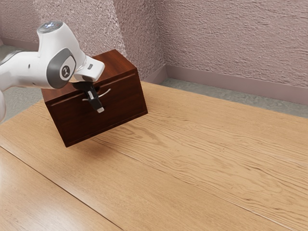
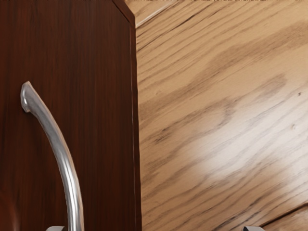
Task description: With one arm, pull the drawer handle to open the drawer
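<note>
While the drawer front (image 1: 122, 103) looks flush with its dark wooden cabinet (image 1: 115, 67), we judge the pull not yet begun: this is the step of taking hold. The cabinet sits on the counter (image 1: 207, 154) toward ten o'clock in the exterior view, and the claw (image 1: 95, 102) is pressed in at the middle of its front, right at the curved metal handle (image 1: 107, 91).

In the wrist view the handle (image 2: 57, 149) arcs across the dark panel and runs in between the fingertips (image 2: 55, 228). It lies close beside one and well apart from the other, so we read the claw as spread apart, clamped on nothing.

The next move, as we judge it, calls for bringing the fingers together on the bar. After that comes a straight draw away from the cabinet face, toward five o'clock in the exterior view, kept square so the bar does not slip free.
</note>
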`<state>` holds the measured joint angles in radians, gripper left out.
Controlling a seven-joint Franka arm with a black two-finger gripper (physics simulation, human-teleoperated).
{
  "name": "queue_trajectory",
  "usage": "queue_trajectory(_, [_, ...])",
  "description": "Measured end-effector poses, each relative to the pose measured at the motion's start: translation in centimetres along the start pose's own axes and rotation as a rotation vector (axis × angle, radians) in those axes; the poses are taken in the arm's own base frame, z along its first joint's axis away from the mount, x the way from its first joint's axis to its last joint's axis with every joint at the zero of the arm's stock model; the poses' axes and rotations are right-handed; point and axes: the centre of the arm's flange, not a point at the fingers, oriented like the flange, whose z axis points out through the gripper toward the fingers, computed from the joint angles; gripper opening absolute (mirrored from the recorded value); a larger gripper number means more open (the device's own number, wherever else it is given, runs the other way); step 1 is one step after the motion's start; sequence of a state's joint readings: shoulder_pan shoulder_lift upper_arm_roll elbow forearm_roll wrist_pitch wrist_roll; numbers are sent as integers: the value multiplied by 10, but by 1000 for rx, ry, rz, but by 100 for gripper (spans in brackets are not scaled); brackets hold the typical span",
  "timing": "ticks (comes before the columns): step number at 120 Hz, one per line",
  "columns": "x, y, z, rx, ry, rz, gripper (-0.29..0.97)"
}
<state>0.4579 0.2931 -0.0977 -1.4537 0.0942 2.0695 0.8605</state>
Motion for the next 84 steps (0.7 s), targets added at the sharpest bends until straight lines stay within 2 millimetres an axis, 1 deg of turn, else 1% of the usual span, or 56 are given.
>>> queue_trajectory(21, [3,8,-3,2,12,11,40])
queue_trajectory(31, [3,15,-1,-2,15,17,42])
queue_trajectory(45, [2,21,-3,0,21,20,41])
queue_trajectory(54, [5,28,-5,1,26,27,40])
queue_trajectory(72, [7,41,1,-4,29,37,45])
queue_trajectory(75, [5,42,1,-3,28,34,42])
queue_trajectory(84, [5,46,2,0,29,35,49])
